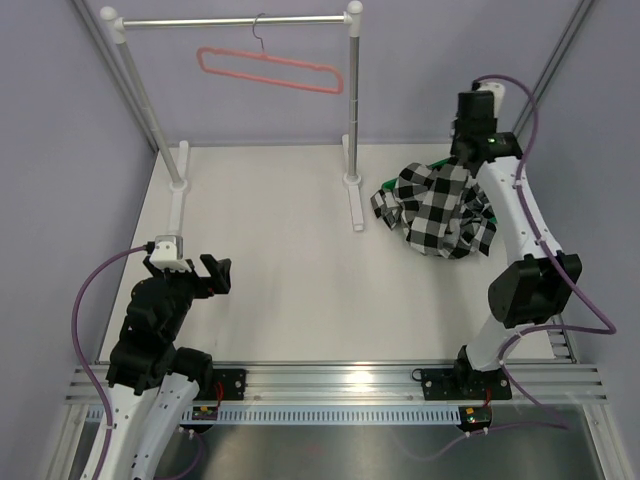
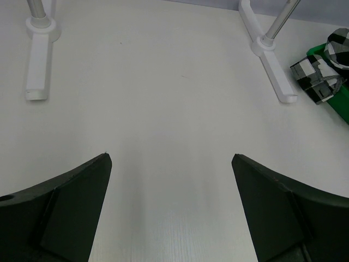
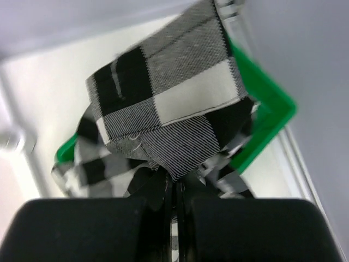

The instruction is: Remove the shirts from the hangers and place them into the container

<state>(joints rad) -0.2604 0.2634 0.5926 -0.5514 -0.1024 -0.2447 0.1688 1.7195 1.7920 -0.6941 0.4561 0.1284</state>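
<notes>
The black-and-white checked shirt [image 1: 440,205] lies bunched at the right of the table, off the hanger, over the green container [image 3: 267,109], which shows only as a rim and corner. My right gripper [image 3: 175,183] is shut on a fold of the shirt [image 3: 180,98] and holds it raised above the container. In the top view that gripper [image 1: 458,158] is at the far edge of the heap. The salmon-pink hanger [image 1: 270,68] hangs bare on the rail. My left gripper [image 2: 170,158] stands open over bare table at the near left [image 1: 218,275].
The silver rail [image 1: 235,20] rests on two white posts whose feet [image 1: 357,205] [image 1: 178,190] stand on the table. From the left wrist I see a corner of the shirt [image 2: 316,73] and the container [image 2: 341,106] beyond the right foot [image 2: 275,71].
</notes>
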